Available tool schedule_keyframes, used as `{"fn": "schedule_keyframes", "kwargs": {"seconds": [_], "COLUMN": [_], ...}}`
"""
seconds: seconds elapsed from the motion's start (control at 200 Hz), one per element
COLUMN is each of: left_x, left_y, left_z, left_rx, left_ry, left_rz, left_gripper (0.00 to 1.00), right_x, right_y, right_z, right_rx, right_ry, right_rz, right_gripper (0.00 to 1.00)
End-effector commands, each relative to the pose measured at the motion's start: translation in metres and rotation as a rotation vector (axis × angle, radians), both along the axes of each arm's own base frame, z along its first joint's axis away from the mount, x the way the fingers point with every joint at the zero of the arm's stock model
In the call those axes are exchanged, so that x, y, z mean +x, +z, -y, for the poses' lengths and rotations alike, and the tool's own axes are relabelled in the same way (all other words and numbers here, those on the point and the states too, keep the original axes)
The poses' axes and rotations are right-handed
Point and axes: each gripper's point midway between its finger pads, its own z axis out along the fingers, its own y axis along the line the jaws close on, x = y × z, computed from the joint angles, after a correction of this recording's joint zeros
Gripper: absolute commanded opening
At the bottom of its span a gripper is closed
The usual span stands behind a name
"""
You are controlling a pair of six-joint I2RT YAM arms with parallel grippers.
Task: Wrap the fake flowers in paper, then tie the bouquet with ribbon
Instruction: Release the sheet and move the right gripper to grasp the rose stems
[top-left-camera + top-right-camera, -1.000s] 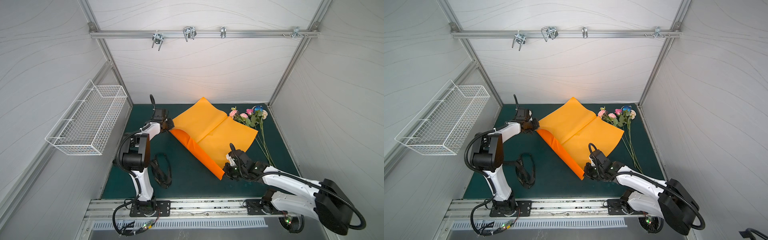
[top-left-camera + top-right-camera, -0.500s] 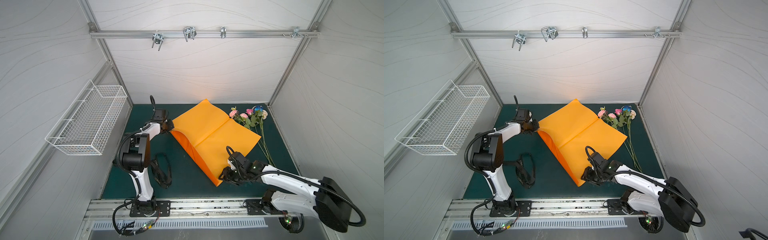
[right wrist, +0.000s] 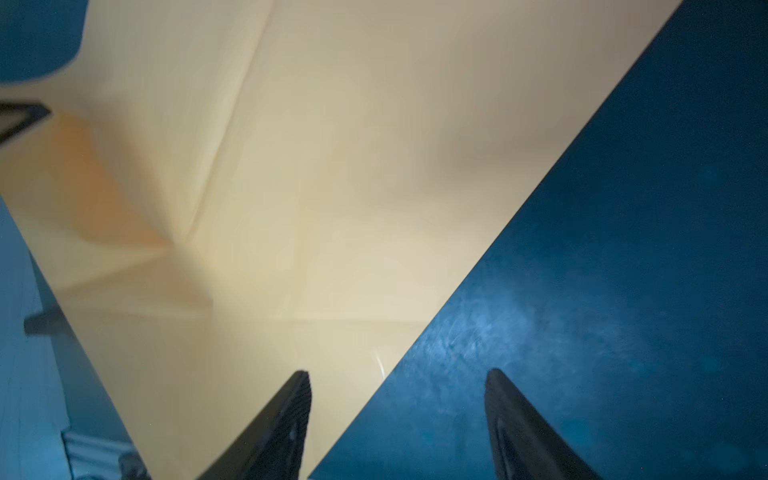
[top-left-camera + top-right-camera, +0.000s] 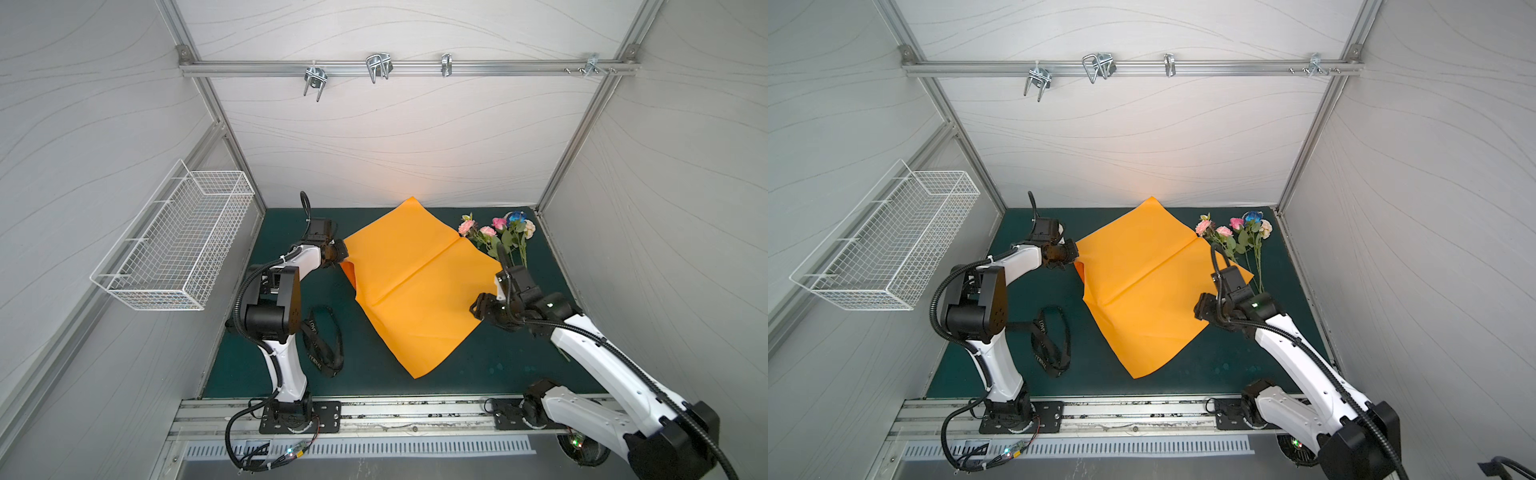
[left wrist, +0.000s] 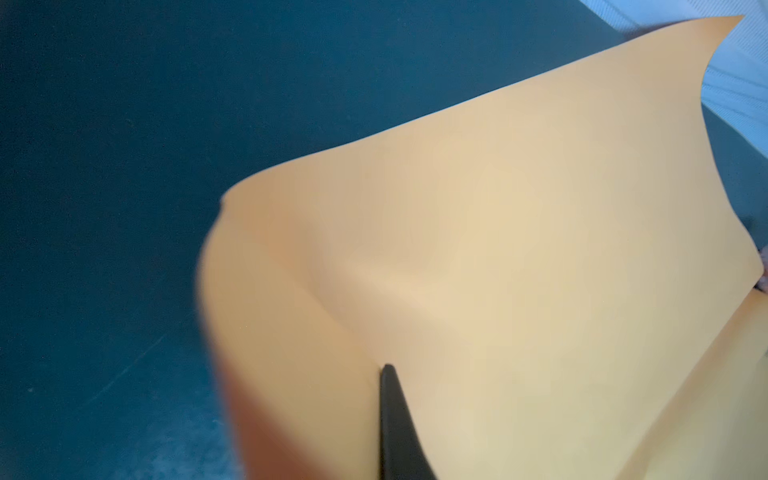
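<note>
The bouquet of fake flowers (image 4: 496, 235) (image 4: 1235, 235) lies on the green mat at the back right, its stems running toward my right arm. An orange wrapping paper sheet (image 4: 415, 282) (image 4: 1142, 291) is spread across the middle. My left gripper (image 4: 341, 259) (image 4: 1075, 257) pinches the sheet's left corner, which stays lifted. In the left wrist view one black finger (image 5: 388, 374) presses the paper (image 5: 498, 249), and the other finger is hidden behind it. My right gripper (image 4: 478, 309) (image 3: 399, 374) stands open over the sheet's right edge (image 3: 291, 166), holding nothing.
A black ribbon with white lettering (image 4: 322, 340) (image 4: 1050, 340) lies looped on the mat near my left arm's base. A white wire basket (image 4: 178, 249) hangs on the left wall. Bare green mat (image 4: 498, 365) shows in front of the sheet.
My right gripper opened and let go of the paper's corner, then drew back to the right. The folded sheet fell open and now lies spread out. The left gripper kept its place.
</note>
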Motion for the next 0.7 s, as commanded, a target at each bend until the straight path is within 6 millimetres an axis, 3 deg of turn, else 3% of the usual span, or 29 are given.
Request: {"fn": "schedule_keyframes", "kwargs": {"seconds": [0.0,0.055,0.125,0.22,0.34,0.44,0.695], "left_x": [0.011,0.01,0.011,0.01,0.009,0.007,-0.001], "left_y": [0.009,0.011,0.017,0.023,0.027,0.034,0.064], "left_z": [-0.002,-0.001,-0.001,-0.003,-0.01,-0.017,-0.036], "left_rx": [-0.01,-0.016,-0.016,-0.001,0.034,0.063,0.15], "left_ry": [0.01,0.008,0.008,0.011,0.033,0.055,0.086], "left_rz": [0.021,0.021,0.034,0.036,0.024,0.03,0.043], "left_gripper": [0.35,0.47,0.51,0.59,0.78,0.88,0.95], "right_x": [0.024,0.042,0.066,0.095,0.123,0.143,0.168], "right_y": [0.011,0.012,0.01,-0.008,-0.042,-0.066,-0.093], "right_z": [0.044,0.066,0.093,0.133,0.174,0.187,0.196], "right_rx": [-0.123,-0.151,-0.167,-0.188,-0.147,-0.102,-0.122], "right_ry": [-0.06,-0.121,-0.184,-0.234,-0.268,-0.248,-0.203], "right_rz": [0.031,0.035,0.027,-0.04,-0.166,-0.219,-0.238], "right_gripper": [0.68,0.68,0.67,0.66,0.59,0.54,0.49]}}
